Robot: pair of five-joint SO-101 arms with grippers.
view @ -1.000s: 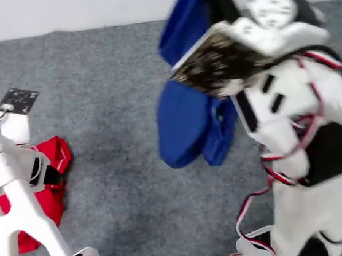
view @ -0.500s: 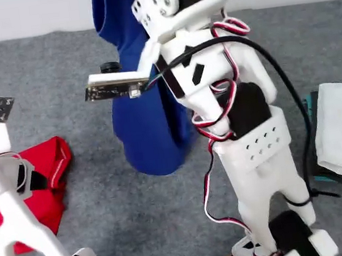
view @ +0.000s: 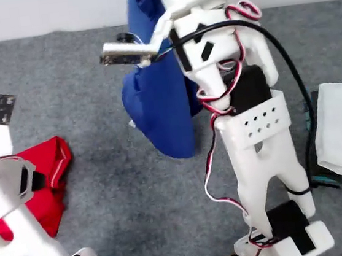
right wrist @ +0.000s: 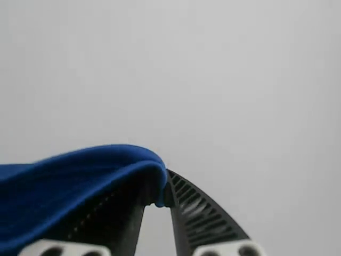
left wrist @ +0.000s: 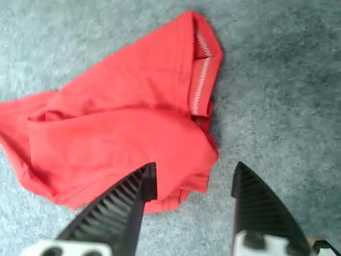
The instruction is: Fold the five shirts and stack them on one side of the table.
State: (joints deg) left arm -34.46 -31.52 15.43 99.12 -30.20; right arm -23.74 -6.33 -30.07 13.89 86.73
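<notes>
Your right gripper (right wrist: 159,196) was clamped on the blue shirt (view: 159,104), which hung from it above the counter (view: 78,70), your left gripper (left wrist: 194,168) stood open just over the crumpled red shirt (left wrist: 117,122), lying at the counter's left side.

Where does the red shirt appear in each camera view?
High view: red shirt at the picture's left side, beside the left arm.
Left wrist view: on the grey table, under the open left gripper.
Right wrist view: blue shirt clamped in the right gripper instead.
Shared landmark: the red shirt's white-striped trim.
</notes>
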